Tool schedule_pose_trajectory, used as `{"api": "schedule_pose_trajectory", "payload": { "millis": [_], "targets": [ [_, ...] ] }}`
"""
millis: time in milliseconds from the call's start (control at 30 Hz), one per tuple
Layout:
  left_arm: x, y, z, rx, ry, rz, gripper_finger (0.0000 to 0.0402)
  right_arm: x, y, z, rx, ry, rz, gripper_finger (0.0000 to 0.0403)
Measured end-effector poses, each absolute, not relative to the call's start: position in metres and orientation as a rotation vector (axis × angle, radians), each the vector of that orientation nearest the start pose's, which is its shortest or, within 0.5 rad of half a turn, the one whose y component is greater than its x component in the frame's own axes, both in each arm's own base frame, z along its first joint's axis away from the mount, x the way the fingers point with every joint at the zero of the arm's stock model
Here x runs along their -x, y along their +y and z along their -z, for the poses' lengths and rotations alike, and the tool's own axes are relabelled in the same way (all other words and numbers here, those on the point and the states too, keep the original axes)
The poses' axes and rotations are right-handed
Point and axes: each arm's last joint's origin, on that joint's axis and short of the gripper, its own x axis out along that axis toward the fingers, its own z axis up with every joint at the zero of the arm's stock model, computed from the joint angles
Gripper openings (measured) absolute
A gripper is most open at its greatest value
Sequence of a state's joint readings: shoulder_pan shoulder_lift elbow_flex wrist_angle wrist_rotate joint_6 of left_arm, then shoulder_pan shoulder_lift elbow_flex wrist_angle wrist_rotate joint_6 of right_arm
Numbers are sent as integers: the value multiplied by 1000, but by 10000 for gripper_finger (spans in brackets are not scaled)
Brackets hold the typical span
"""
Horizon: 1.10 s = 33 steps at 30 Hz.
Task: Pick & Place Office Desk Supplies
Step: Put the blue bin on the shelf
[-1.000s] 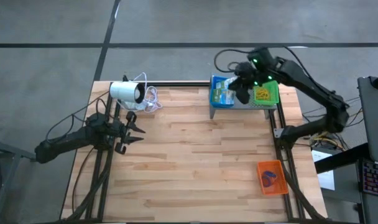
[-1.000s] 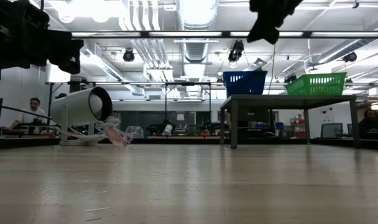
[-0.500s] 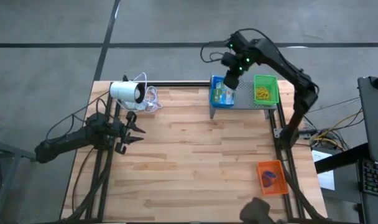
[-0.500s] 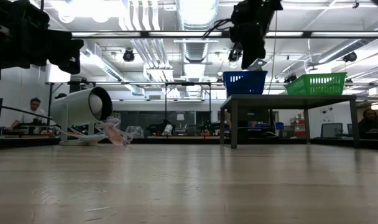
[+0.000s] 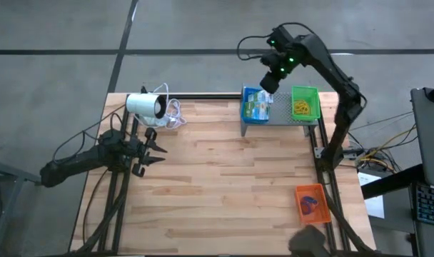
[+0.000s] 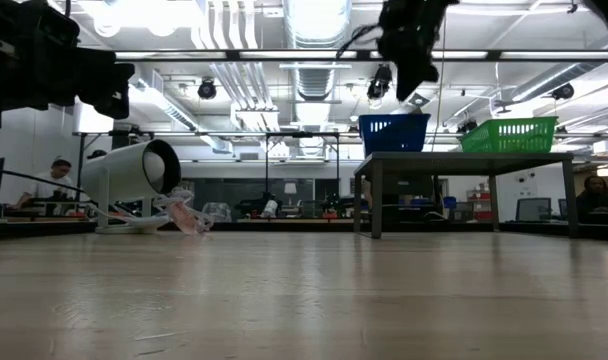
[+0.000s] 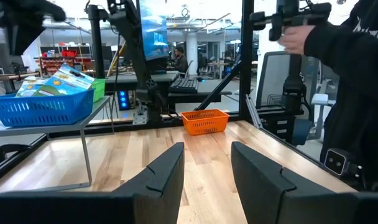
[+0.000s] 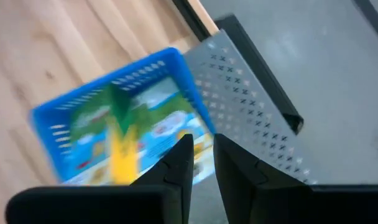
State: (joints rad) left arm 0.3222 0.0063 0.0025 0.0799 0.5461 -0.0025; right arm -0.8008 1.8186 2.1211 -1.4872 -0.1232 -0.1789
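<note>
The right gripper [image 5: 268, 83] hangs high over the blue tray [image 5: 255, 104], which sits on the grey metal stand [image 5: 295, 120] at the far edge of the table [image 5: 224, 185]. Its 2 fingers [image 8: 176, 163] stand close together with a thin gap, and nothing shows between them. The blue tray holds green-and-white packets [image 8: 139, 134]. Right beside it, the green tray [image 5: 305, 102] holds yellow rubber bands [image 5: 301, 108]. Well apart, at the near right corner, the orange tray [image 5: 311, 203] holds small red and blue loops [image 5: 310, 204]. The left gripper [image 5: 156, 151] waits raised at the left side of the table, fingers apart and empty, near the white cylinder [image 5: 145, 106]. No loose supplies show on the bare wood, so the sorting looks mostly or fully done.
</note>
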Motion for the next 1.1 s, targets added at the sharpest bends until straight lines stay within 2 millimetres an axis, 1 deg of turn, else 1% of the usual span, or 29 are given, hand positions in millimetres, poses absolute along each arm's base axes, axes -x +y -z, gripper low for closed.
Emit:
{"api": "schedule_pose_trajectory", "payload": {
  "millis": [167,267,367,533,600,700,767,867,967,1100],
  "targets": [
    [-93,15,-171,-32,-70,224,134,-215,-204,-429,-401,977,506,81],
    [-93,15,-171,-33,-69,224,134,-205,-184,-435,-410,912,565,97],
    [-93,15,-171,-33,-69,224,134,-195,-162,-434,-476,891,613,112],
    [-93,15,-171,-32,-70,224,134,-182,-129,-416,-652,888,714,133],
    [-93,15,-171,-32,-69,224,134,-177,-114,-411,-660,885,743,139],
    [-93,15,-171,-32,-69,224,134,-172,-98,-409,-587,855,767,146],
    [-93,15,-171,-32,-69,224,134,-172,-97,-411,-501,824,775,148],
    [-93,15,-171,-32,-69,224,134,-174,-104,-413,-421,824,766,148],
    [-93,15,-171,-32,-69,224,134,-182,-122,-409,-384,882,694,148],
    [-93,15,-171,-32,-69,224,134,-201,-152,-397,-324,970,540,148]
  ]
}}
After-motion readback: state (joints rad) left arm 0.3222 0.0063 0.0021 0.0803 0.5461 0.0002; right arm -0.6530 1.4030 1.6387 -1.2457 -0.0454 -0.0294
